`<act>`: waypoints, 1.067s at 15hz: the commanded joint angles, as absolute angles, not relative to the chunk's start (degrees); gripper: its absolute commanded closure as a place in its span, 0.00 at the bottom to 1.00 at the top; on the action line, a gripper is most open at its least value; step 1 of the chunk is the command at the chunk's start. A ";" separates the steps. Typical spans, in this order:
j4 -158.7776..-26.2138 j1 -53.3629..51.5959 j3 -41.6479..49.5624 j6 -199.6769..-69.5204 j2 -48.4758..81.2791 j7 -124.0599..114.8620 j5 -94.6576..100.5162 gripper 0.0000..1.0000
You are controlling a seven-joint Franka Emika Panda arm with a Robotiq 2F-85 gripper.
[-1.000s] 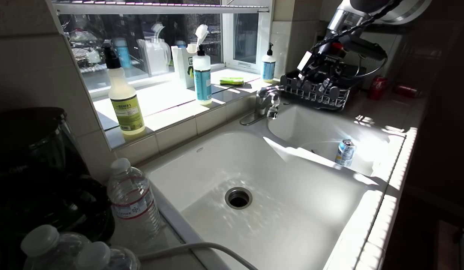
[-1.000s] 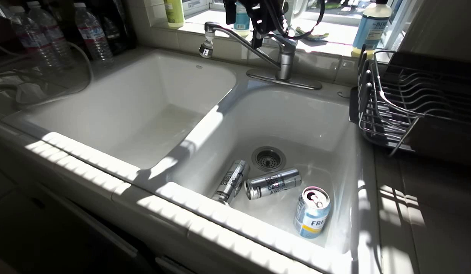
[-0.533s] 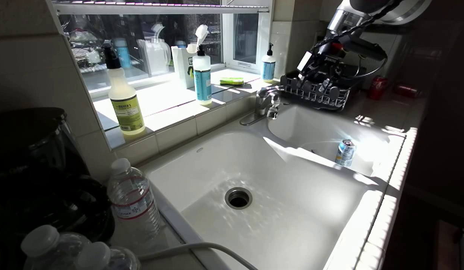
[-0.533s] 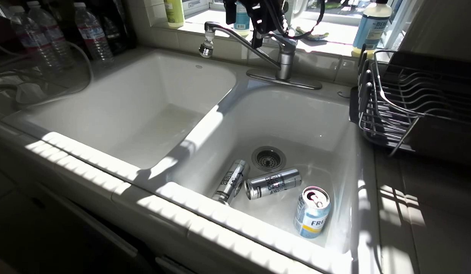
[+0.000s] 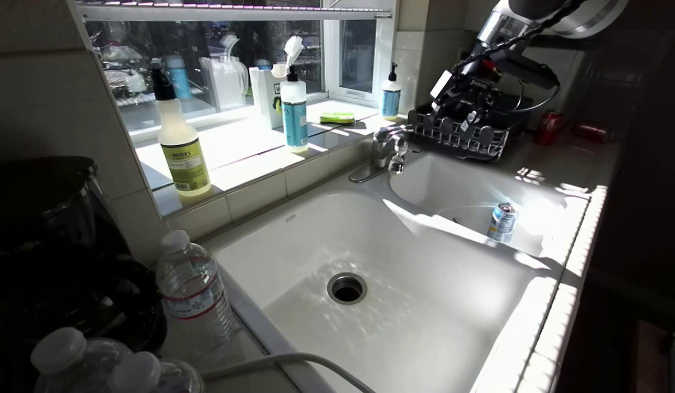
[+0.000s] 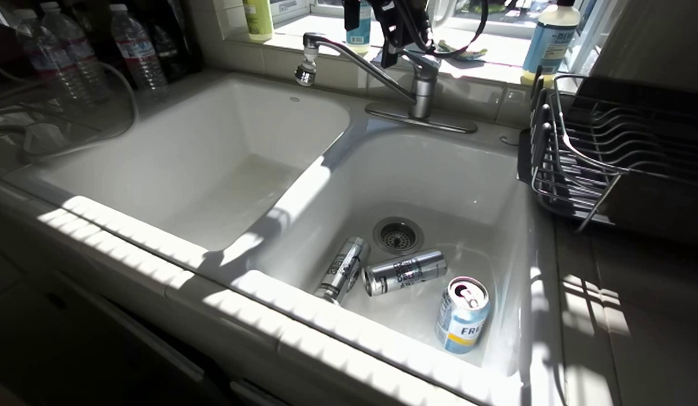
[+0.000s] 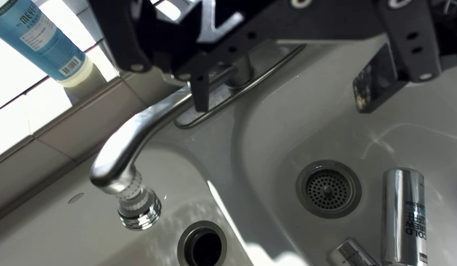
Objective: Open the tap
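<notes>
The chrome tap (image 6: 424,93) stands on the ledge behind the white sink (image 6: 337,160), and it also shows in an exterior view (image 5: 380,147). Its spout (image 7: 128,138) reaches over the left basin in the wrist view, with a chrome nozzle (image 7: 139,210) at its end. My gripper (image 7: 282,107) is open, with its fingers wide apart and nothing between them. In the wrist view one finger (image 7: 201,92) overlaps the spout near the tap's body; I cannot tell if they touch. The gripper's black frame hides the tap's top. The gripper also shows in both exterior views (image 6: 372,44) (image 5: 452,114).
Several cans, including a blue can (image 6: 463,316), are in one basin. A dish rack (image 6: 580,152) stands beside the sink. Soap bottles (image 5: 295,117) (image 6: 552,36) stand on the window sill behind the tap. Water bottles (image 6: 135,51) stand at the far end.
My gripper has shifted slightly, a little to the right in the exterior view that looks at the tap from the front, and tilted a little. The tap and cans have not moved.
</notes>
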State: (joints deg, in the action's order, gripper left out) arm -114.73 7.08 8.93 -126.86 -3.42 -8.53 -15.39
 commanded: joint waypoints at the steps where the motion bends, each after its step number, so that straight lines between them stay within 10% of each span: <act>1: -114.91 7.82 9.72 -132.73 -1.56 -4.45 -23.17 0.00; 16: -109.72 12.66 10.31 -126.62 7.18 12.12 -54.48 0.00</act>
State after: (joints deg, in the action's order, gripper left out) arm -112.30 11.46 10.36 -130.71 5.26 9.59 -50.11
